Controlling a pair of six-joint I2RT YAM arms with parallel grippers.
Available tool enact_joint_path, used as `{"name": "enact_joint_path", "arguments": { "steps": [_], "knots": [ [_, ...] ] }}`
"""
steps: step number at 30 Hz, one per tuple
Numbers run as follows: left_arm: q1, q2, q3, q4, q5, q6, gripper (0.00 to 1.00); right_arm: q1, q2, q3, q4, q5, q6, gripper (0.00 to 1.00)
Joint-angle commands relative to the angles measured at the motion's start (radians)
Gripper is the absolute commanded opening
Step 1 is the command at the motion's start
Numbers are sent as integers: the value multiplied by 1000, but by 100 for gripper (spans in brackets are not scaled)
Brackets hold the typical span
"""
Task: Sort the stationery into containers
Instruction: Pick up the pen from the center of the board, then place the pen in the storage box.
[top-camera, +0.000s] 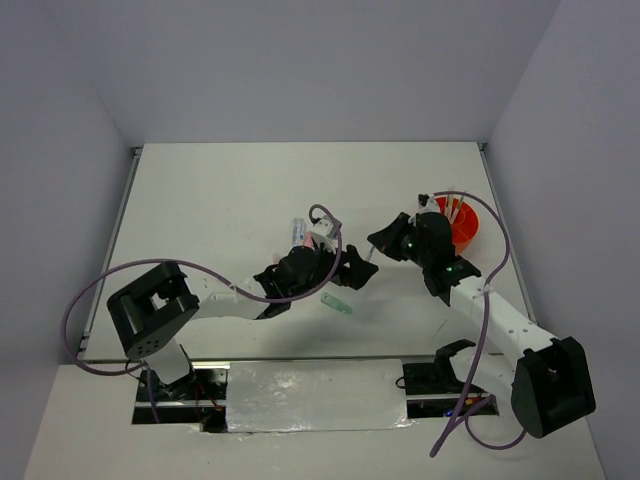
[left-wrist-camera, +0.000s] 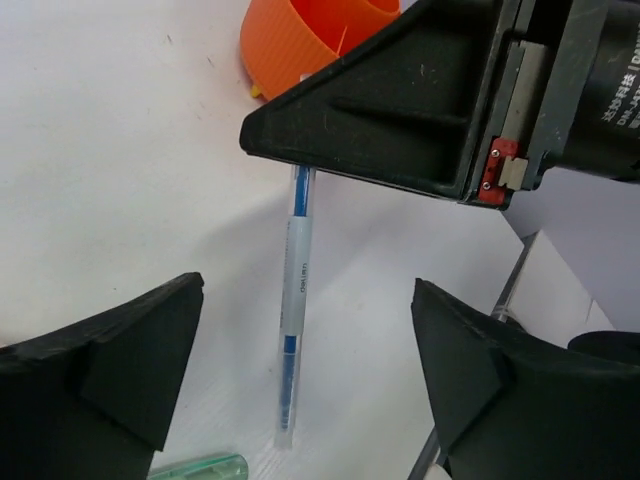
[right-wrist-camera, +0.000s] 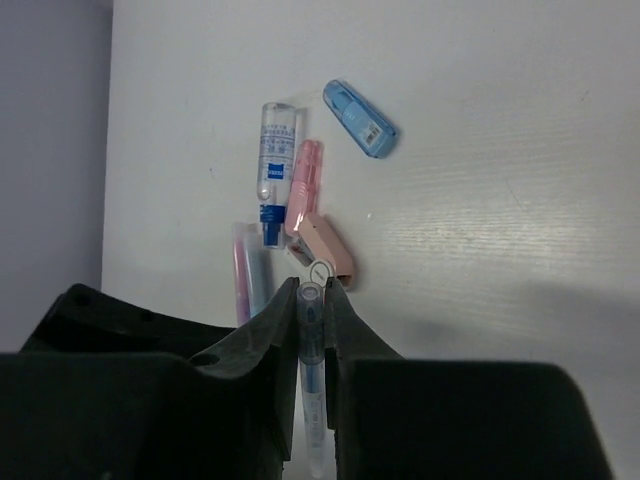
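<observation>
Right gripper (right-wrist-camera: 311, 295) is clamped tight on a clear pen (right-wrist-camera: 311, 345) with blue ink inside, jaws pinching it just below its top end. From the left wrist camera that pen hangs nearly straight down under the right gripper's black housing. It carries a white band with a line of tiny print, too small to read. Whether its tip touches the desk (top-camera: 220, 200) I cannot tell.

Left gripper (left-wrist-camera: 305, 360) stands wide apart, one finger either side of the pen, gripping nothing. There is white lettering on the right arm's housing at the edge of that view (cut off by the frame, unreadable).

The orange cup (top-camera: 464, 224) sits by the desk's right edge, toward the far right corner, with a few thin sticks standing in it. Its compartments are hard to make out.

Mid-desk, a cluster lies just beyond the right gripper:
- a clear bottle (right-wrist-camera: 275, 160) with a blue label, lettering blurred
- a pink clip-like piece (right-wrist-camera: 306, 178) touching it
- a pink block (right-wrist-camera: 326, 246)
- a purple marker (right-wrist-camera: 246, 280), half hidden behind a finger

A blue capsule-shaped piece (right-wrist-camera: 360, 118) lies a little apart. A green marker (top-camera: 338, 304) lies alone nearer the desk's near edge.
</observation>
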Motion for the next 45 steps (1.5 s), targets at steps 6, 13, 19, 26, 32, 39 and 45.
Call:
{"name": "enact_joint_path", "arguments": {
  "steps": [6, 13, 19, 26, 32, 39, 45],
  "knots": [
    [8, -156, 135, -506, -230, -22, 99, -10, -89, 227, -65, 457, -312, 0],
    [11, -322, 154, -917, -293, -12, 99, -97, -19, 327, 89, 1012, -545, 0],
    [14, -503, 121, -1038, -332, -30, 99, -232, 88, 372, 102, 1033, -506, 0],
    [20, -598, 138, -1140, -320, -35, 99, -297, 190, 364, 141, 982, -483, 0],
    [20, -675, 72, -1118, -306, -27, 99, -301, 239, 364, 187, 990, -484, 0],
    [23, -699, 18, -1109, -273, -31, 99, -303, 276, 327, 240, 982, -478, 2],
    [23, -727, 12, -1138, -289, -38, 99, -301, 297, 329, 183, 958, -446, 60]
  ]
}}
